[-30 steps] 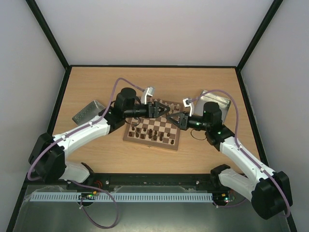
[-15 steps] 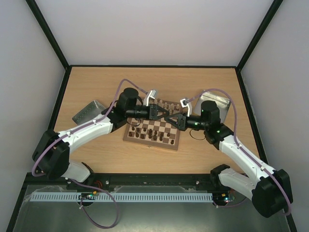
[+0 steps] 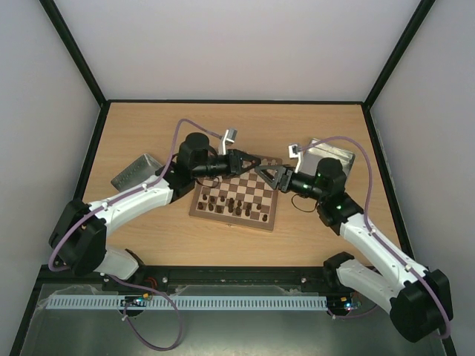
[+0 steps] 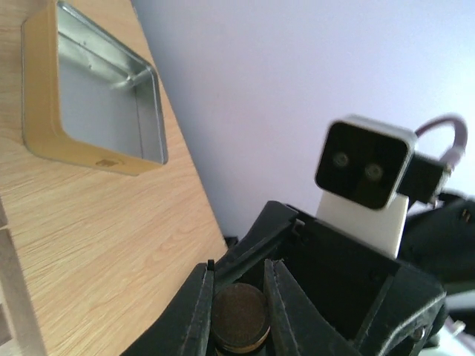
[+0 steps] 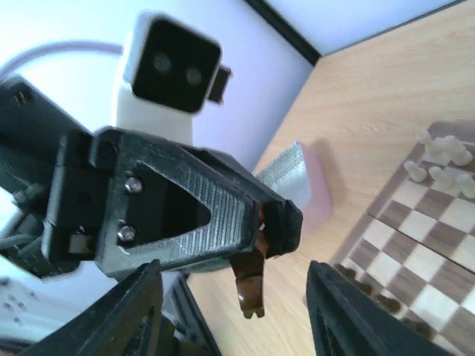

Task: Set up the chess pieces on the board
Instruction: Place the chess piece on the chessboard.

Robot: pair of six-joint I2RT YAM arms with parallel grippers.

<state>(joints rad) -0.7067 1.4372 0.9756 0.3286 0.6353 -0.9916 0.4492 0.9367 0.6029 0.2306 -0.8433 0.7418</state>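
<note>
The board [image 3: 231,216] lies at the table's middle. Dark chess pieces [image 3: 224,202] stand in its near rows and cream ones [image 5: 442,159] at its far edge. Above the far edge, my left gripper [image 3: 249,162] is shut on a dark brown piece [image 5: 251,285]. In the left wrist view the piece's round base [image 4: 240,320] sits between the fingers [image 4: 194,311]. My right gripper [image 3: 268,175] faces it, open, its fingers [image 5: 135,315] spread either side of the piece without touching it.
A silver tin lid [image 3: 136,172] lies left of the board. An open tin [image 3: 333,155] with gold sides [image 4: 71,152] sits to the right, behind my right arm. Bare wood surrounds the board, and black-framed walls close in the table.
My left gripper closed on the dark piece that my right gripper held. The right gripper then opened and drew back to the right.
</note>
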